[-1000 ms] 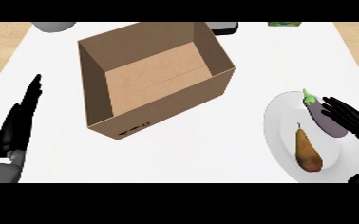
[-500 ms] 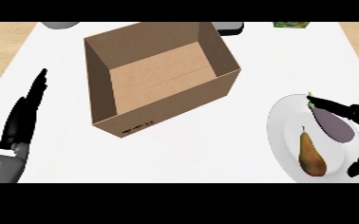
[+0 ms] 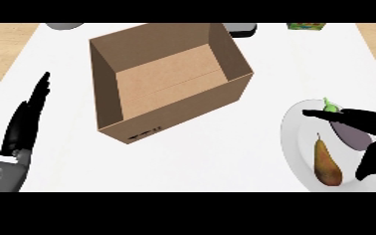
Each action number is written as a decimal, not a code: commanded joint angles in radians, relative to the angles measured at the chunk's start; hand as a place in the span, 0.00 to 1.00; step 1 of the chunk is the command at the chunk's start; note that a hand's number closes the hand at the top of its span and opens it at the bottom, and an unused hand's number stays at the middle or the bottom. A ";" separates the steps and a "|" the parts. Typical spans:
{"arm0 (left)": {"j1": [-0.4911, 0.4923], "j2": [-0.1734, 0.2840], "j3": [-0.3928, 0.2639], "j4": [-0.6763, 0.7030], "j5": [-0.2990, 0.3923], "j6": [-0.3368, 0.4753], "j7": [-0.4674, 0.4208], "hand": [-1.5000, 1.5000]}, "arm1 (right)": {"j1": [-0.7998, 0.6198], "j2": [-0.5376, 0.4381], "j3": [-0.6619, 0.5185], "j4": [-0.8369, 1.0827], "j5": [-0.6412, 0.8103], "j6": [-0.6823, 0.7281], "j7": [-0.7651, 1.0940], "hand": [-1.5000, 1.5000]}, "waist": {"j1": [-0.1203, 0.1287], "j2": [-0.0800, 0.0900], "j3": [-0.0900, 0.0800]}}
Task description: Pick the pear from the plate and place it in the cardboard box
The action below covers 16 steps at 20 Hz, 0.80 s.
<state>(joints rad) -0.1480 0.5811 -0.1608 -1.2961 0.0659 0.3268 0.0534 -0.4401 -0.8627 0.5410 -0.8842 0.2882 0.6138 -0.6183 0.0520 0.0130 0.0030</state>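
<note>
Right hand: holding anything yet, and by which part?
Nothing held. The right hand is over the eggplant with fingers spread; the pear lies untouched on the plate. The left hand rests open.

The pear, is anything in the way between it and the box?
Nothing visible is. The pear lies on the plate at the right, beside an eggplant that the right hand reaches over. Only bare white counter lies between the plate and the open box, whose near wall the pear must clear.

One cardboard box [image 3: 167, 79], one plate [image 3: 295, 147], one pear [image 3: 326, 162] and one aubergine [image 3: 349, 131] are counted on the tabletop [image 3: 220, 154]; two robot hands are seen, left [image 3: 26, 122] and right [image 3: 363, 129].
</note>
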 commanded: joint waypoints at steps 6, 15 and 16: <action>-0.040 0.009 0.031 0.003 -0.013 -0.030 0.054 0.50 | -0.149 0.103 0.097 0.157 0.095 0.100 -0.152 0.00 | -0.029 -0.006 -0.002; -0.012 -0.024 0.050 0.031 -0.030 -0.023 0.012 0.50 | -0.139 0.126 0.146 0.252 0.103 0.032 -0.256 0.00 | -0.030 -0.004 -0.002; 0.004 -0.025 0.039 0.025 -0.040 -0.027 -0.012 0.50 | -0.163 0.137 0.139 0.255 0.084 0.054 -0.249 0.00 | -0.024 -0.004 -0.002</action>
<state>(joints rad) -0.1448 0.5644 -0.1169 -1.2780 0.0399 0.3035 0.0509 -0.5703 -0.7634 0.6761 -0.6860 0.3863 0.5171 -0.7411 0.0216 -0.0019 -0.0094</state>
